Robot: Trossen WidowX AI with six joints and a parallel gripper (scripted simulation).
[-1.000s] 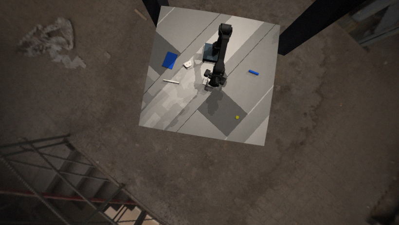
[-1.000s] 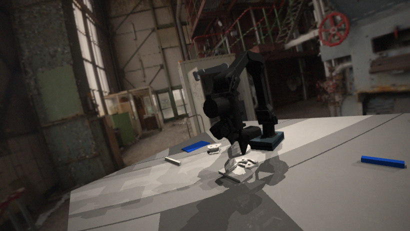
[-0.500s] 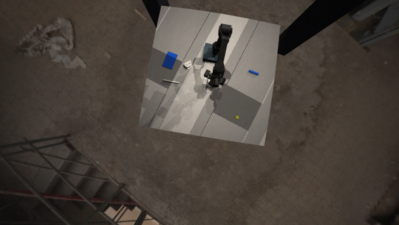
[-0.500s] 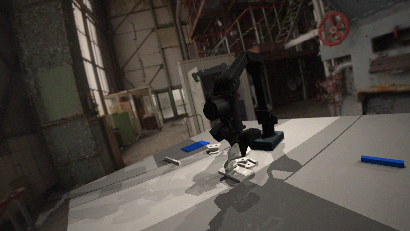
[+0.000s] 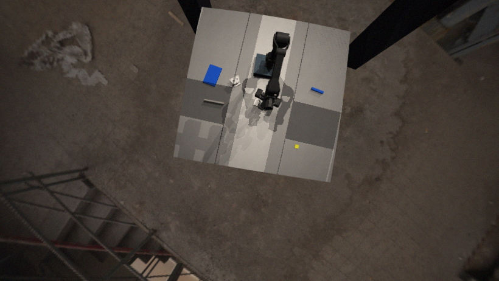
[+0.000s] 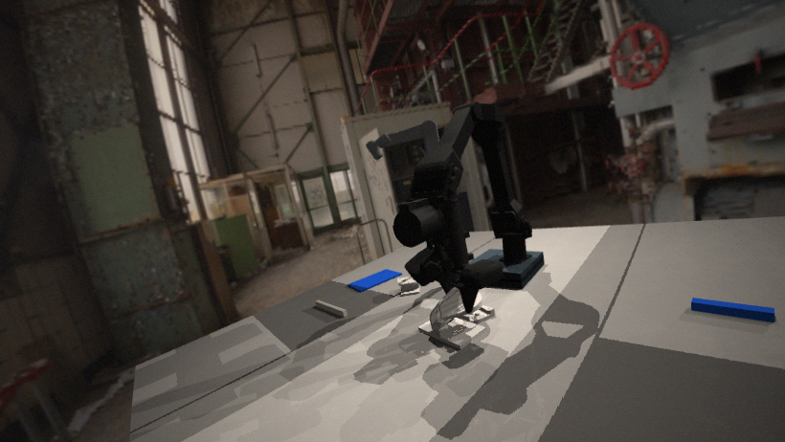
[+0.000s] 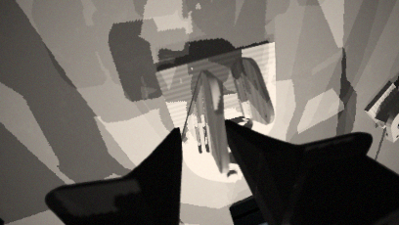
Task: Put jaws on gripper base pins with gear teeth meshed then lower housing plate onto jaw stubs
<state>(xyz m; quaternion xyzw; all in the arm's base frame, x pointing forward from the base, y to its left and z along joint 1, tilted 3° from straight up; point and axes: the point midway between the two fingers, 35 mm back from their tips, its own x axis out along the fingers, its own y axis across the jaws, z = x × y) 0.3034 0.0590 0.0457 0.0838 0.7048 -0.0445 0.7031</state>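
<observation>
Over the middle of the table [image 5: 310, 157] [image 6: 329, 395]: the gripper [image 5: 268, 101] [image 6: 459, 298] [image 7: 201, 128] points downward, with the arm [image 5: 277, 66] [image 6: 459, 131] bent above it.
Gripper fingers: they are partly spread and pinch a pale jaw [image 7: 215, 117], which is between the two tips.
Held jaw: it is over the gripper base [image 5: 256, 101] [image 6: 425, 328] [image 7: 171, 83], and looks tilted in the wrist view; if it touches a pin, I cannot tell.
Other jaw: a second pale jaw [image 6: 445, 311] [image 7: 254, 90] is at the gripper base too, beside the held one and apart from the fingers; its seat on the pin is not clear to see.
Gear teeth: the fingers and the jaws cover this area, so I cannot tell if the teeth mesh.
Gripper base: it lies flat on the table, in front of the arm's foot, partly in shadow.
White piece with holes: this piece [image 5: 235, 81] [image 6: 407, 285] [image 7: 391, 112], which looks like the housing plate, lies on the table, apart from the gripper base and near the blue slab.
Blue slab: the slab [image 5: 213, 75] [image 6: 375, 279] lies flat, near the table's edge.
Pale bar: the bar [image 5: 213, 102] [image 6: 330, 308] lies near the blue slab, not touching it.
Blue bar: the bar [image 5: 317, 90] [image 6: 733, 309] lies alone on the opposite side of the arm.
Yellow block: the small block [image 5: 296, 146] lies well apart from the gripper, as the top view shows.
Arm's foot: it stands on a dark teal base plate [image 5: 258, 61] [image 6: 535, 260].
</observation>
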